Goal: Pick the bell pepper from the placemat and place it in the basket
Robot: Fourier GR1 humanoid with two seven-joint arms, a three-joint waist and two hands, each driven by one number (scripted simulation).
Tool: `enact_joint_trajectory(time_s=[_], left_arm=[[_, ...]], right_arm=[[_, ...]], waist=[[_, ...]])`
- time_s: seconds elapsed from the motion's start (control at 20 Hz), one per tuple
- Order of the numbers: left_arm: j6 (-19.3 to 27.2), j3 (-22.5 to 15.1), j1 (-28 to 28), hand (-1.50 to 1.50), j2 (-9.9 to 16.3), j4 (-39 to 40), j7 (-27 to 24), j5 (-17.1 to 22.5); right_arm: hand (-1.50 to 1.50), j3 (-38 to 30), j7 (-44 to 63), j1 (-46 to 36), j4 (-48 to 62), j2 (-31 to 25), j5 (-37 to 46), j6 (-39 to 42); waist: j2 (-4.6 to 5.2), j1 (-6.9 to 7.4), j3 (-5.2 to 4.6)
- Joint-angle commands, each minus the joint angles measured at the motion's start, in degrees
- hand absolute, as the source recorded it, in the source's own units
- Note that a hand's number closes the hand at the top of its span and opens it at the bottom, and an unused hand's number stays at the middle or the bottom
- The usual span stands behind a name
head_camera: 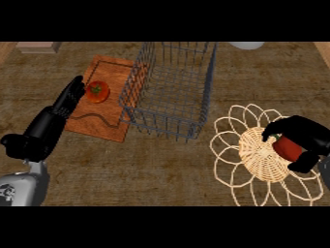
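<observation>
A red bell pepper (pixel 287 147) sits on the woven, flower-shaped placemat (pixel 257 155) at the lower right. My right hand (pixel 307 138) lies over the pepper with fingers and thumb curled round it, hiding much of it. The grey wire basket (pixel 169 89) stands in the middle, left of the placemat, with nothing visible inside. My left hand (pixel 50 123) rests open at the left, fingers pointing up toward the board.
A wooden cutting board (pixel 103 114) lies left of the basket with a red tomato (pixel 97 91) on it, close to my left fingertips. A white object (pixel 246 45) shows at the top edge and a pale block (pixel 38 47) at the top left.
</observation>
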Motion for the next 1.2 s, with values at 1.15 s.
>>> enact_joint_trajectory(time_s=[1.15], left_arm=[[-0.9, -0.5, 0.1, 0.00, -1.0, 0.7, -0.5, -0.4]], right_arm=[[1.50, 12.4, 34.3, 4.0, -11.8, 26.9, 3.1, -9.0]], waist=[[-0.55, 1.12, 0.93]])
